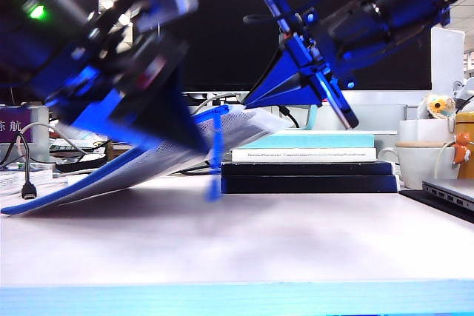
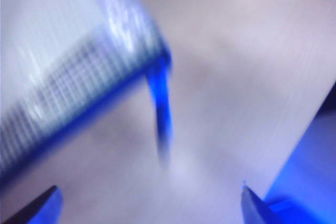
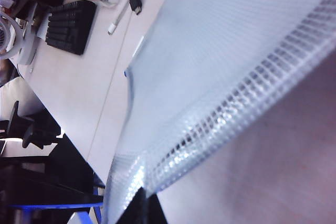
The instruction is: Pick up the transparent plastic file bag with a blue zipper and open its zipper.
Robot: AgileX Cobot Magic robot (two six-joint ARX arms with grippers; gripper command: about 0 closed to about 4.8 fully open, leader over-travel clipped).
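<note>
The transparent plastic file bag slopes up from the table at the left to a raised end near the middle. My right gripper comes down from the upper right, and its dark fingers are shut on the bag's meshed edge. The blue zipper runs along the bag's long edge, with its cord pull hanging loose below the corner. My left gripper is open wide, apart from the cord, with nothing between its fingertips. In the exterior view it is a blurred shape over the bag.
A stack of books lies behind the bag's raised end. White cups and a laptop edge stand at the right. A black cable plug hangs at the left. A keyboard lies farther off.
</note>
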